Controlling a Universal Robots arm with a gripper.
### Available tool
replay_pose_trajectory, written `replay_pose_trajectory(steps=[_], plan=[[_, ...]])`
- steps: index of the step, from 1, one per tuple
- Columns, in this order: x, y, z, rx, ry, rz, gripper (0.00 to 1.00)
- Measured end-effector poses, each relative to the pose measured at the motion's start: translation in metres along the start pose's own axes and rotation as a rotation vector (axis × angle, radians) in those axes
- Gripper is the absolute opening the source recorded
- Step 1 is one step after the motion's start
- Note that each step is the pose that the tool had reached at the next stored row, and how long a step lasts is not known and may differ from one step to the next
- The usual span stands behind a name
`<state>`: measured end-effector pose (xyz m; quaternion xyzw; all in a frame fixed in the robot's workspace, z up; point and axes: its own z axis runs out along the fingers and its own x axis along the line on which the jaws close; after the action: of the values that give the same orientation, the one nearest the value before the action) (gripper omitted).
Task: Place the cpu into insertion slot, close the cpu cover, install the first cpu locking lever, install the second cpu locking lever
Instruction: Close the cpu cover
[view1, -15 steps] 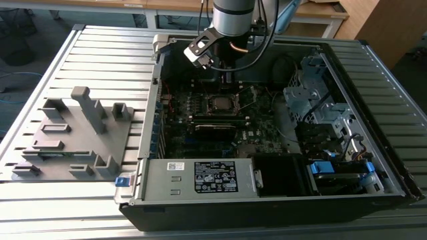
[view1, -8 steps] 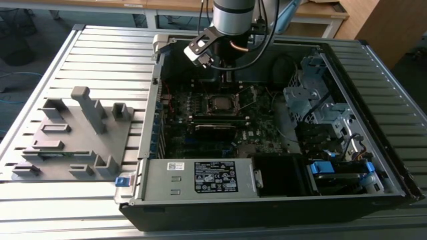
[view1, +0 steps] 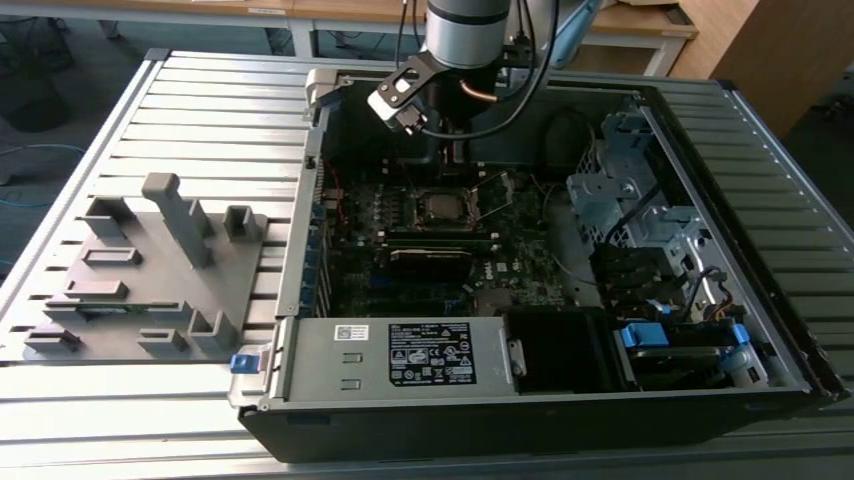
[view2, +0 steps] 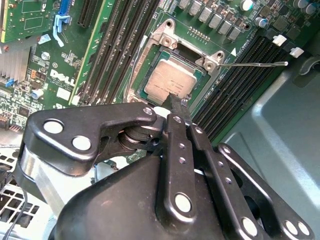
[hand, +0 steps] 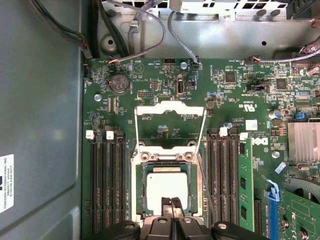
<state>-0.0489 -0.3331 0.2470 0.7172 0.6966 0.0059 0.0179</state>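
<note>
The cpu (hand: 167, 185) lies flat in its socket on the green motherboard (hand: 150, 75). It is a small square chip with a dull, pale silver-grey metal top, framed by the socket's darker rim. In the second wrist view its top (view2: 167, 80) shows a soft brushed sheen with faint print that is too small to make out.

The cpu cover (hand: 170, 106), a thin silver frame with an open centre, is swung back from the socket. It stands open on its hinged edge just beyond the chip, and bare board shows through its middle. A thin wire locking lever (view2: 255, 64) sticks out sideways from one corner of the socket, over the black memory slots (view2: 235, 80). More black memory slots (hand: 107, 185) run along both sides of the socket.

The gripper (hand: 170, 202) hovers right over the near edge of the cpu. Its two dark fingertips (view2: 175, 102) are drawn together with hardly a gap, and nothing is visibly clamped between them. Whether they actually press on the chip's edge I cannot tell.

In the exterior view the arm (view1: 467, 30) reaches down into an open computer case (view1: 534, 400) that lies on a ribbed metal desk (view1: 200, 100). A grey fixture (view1: 134, 270) stands on the desk to the exterior view's left of the case.
</note>
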Motion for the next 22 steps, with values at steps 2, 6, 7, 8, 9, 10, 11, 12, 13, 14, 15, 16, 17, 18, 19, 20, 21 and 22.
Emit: replay_pose_trajectory(steps=[2, 6, 7, 8, 9, 10, 11, 12, 13, 14, 15, 16, 17, 18, 19, 20, 21, 22], plan=[[0.0000, 0.0000, 0.0000, 0.0000, 0.0000, 0.000, 0.10], [0.0000, 0.0000, -0.0012, 0.0001, -0.0002, 0.000, 0.10], [0.0000, 0.0000, -0.0016, 0.0000, -0.0001, 0.000, 0.10], [0.0000, 0.0001, -0.0019, 0.0000, -0.0001, 0.000, 0.10], [0.0000, 0.0001, -0.0021, -0.0001, 0.0001, 0.000, 0.10], [0.0000, 0.0001, -0.0022, -0.0001, 0.0002, 0.000, 0.10], [0.0000, 0.0001, -0.0022, -0.0002, 0.0003, 0.000, 0.10], [0.0000, 0.0001, -0.0030, 0.0000, 0.0001, 0.000, 0.10], [-0.0001, 0.0001, -0.0041, 0.0000, -0.0001, 0.000, 0.10], [-0.0001, 0.0002, -0.0042, 0.0000, -0.0001, 0.000, 0.10], [-0.0001, 0.0002, -0.0043, -0.0001, 0.0001, 0.000, 0.10], [-0.0001, 0.0002, -0.0046, 0.0001, -0.0002, 0.000, 0.10], [-0.0001, 0.0002, -0.0050, 0.0002, -0.0004, 0.000, 0.10], [-0.0001, 0.0002, -0.0051, 0.0000, 0.0000, 0.000, 0.10], [-0.0001, 0.0002, -0.0054, 0.0000, 0.0000, 0.000, 0.10], [-0.0001, 0.0002, -0.0057, 0.0000, 0.0000, 0.000, 0.10], [-0.0001, 0.0002, -0.0058, -0.0001, 0.0001, 0.000, 0.10], [-0.0001, 0.0002, -0.0058, -0.0001, 0.0002, 0.000, 0.10]])
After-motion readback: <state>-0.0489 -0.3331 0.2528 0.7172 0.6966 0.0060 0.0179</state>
